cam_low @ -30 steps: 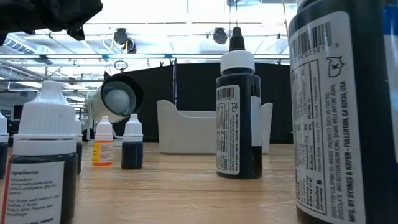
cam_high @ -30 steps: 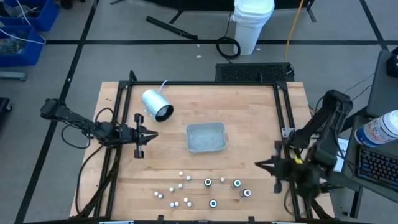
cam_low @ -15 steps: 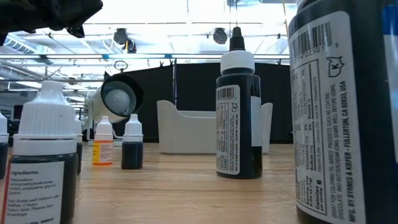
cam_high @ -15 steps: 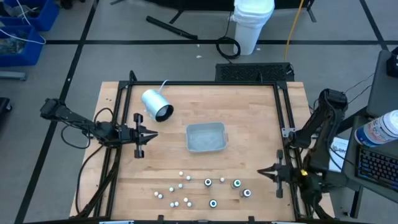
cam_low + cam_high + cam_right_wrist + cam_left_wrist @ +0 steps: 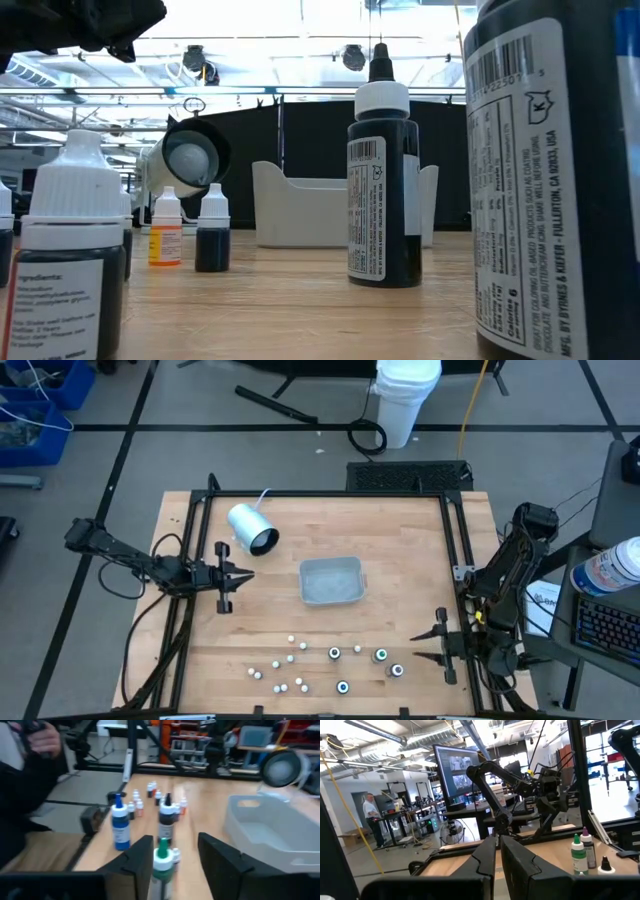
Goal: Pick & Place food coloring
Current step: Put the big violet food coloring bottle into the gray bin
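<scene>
Food coloring bottles (image 5: pixel 330 665) scattered along the lower middle of the table (image 5: pixel 400 540) in the high view, below the grey tray (image 5: pixel 331 581) at centre. Right gripper (image 5: pixel 419 643) at lower right, fingers spread, empty, just right of the bottles; green-topped bottle (image 5: pixel 162 862) between its fingers in the wrist view, not pinched. Left gripper (image 5: pixel 246 576) at mid-left, fingers pressed nearly together, empty, below the white cylinder (image 5: pixel 252 528).

The tray (image 5: pixel 331 581) sits mid-table, food coloring (image 5: pixel 330 665) scattered at the near edge.
</scene>
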Robot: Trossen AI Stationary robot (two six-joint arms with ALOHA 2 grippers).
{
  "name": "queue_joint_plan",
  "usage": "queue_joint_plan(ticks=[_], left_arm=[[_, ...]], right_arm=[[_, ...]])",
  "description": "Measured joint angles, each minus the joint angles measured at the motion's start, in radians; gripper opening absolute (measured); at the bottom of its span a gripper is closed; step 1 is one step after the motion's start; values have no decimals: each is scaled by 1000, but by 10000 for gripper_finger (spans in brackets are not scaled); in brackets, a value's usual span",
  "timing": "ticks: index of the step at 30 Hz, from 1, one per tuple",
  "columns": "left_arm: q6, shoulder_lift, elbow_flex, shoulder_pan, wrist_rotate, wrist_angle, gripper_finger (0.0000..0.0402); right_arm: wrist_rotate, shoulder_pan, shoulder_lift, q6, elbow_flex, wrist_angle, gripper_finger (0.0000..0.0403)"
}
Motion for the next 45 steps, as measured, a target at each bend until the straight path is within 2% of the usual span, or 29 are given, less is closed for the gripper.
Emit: queue_joint_plan(ticks=[5, 10, 17, 26, 38, 45], left_arm=[[0, 0, 0, 0, 0, 0, 37], [-1, 0, 0, 0, 0, 0, 37], [-2, 0, 0, 0, 0, -14, 37], [-5, 0, 0, 0, 0, -25, 37], [-4, 0, 0, 0, -1, -25, 37], [-3, 0, 0, 0, 0, -25, 37]], right_arm=[[-16, -2, 0, 32, -11, 24, 173], [-117, -3, 3, 128, -40, 26, 182], [-147, -22, 84, 251, -65, 36, 196], [-300, -87, 197, 55, -65, 279, 212], [-328, -128, 291, 48, -65, 311, 212], [-328, -130, 302, 47, -65, 327, 212]])
